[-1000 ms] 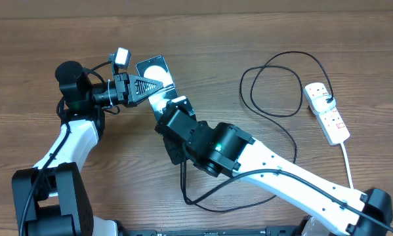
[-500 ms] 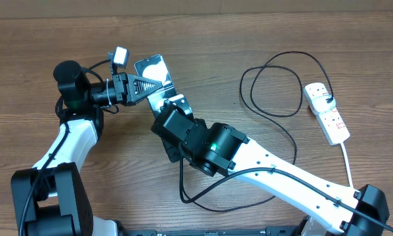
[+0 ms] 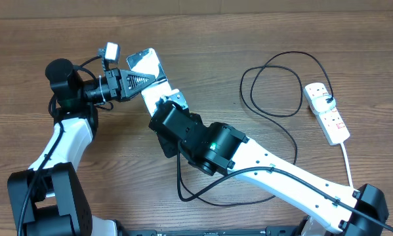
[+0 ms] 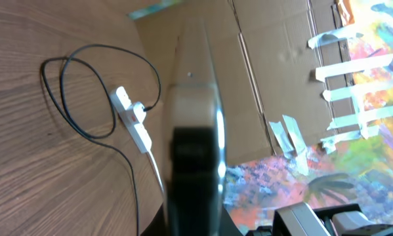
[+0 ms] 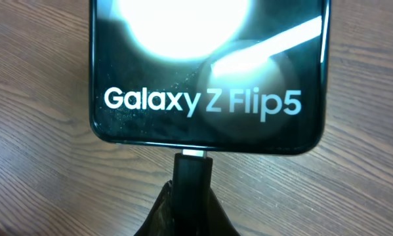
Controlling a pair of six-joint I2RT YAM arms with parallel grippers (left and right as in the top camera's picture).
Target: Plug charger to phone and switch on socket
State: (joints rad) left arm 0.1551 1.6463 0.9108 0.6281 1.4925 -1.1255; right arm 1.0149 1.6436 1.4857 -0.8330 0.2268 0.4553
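Since a second ago the phone [image 3: 144,62] has gone away from me and to my left, carried by my left arm, and my right arm has followed it the same way.

Closest to me, my right gripper [image 5: 193,200] is closed on the charger plug [image 5: 193,172]: the dark fingers sit at either side of its black body. The plug's metal tip meets the middle of the phone's bottom edge, and a sliver of bright metal shows there. How deep it has gone I cannot tell. The phone's glossy face reads "Galaxy Z Flip5" across its lower part.

Just beyond, my left gripper [image 3: 134,82] is clamped on the phone from my left and holds it tilted above the table [image 3: 248,39]. My left wrist camera sees the phone edge-on as a blurred strip between the fingers.

Further off to my right, the black cable [image 3: 275,111] lies in a loose loop on the wood. One end runs on to the white power strip [image 3: 327,113], which lies well apart from both grippers near the right edge of the table, with a white plug seated in it. Whether its switch is on I cannot tell. Past the table's edge, my left wrist camera picks up cardboard boxes [image 4: 262,72].
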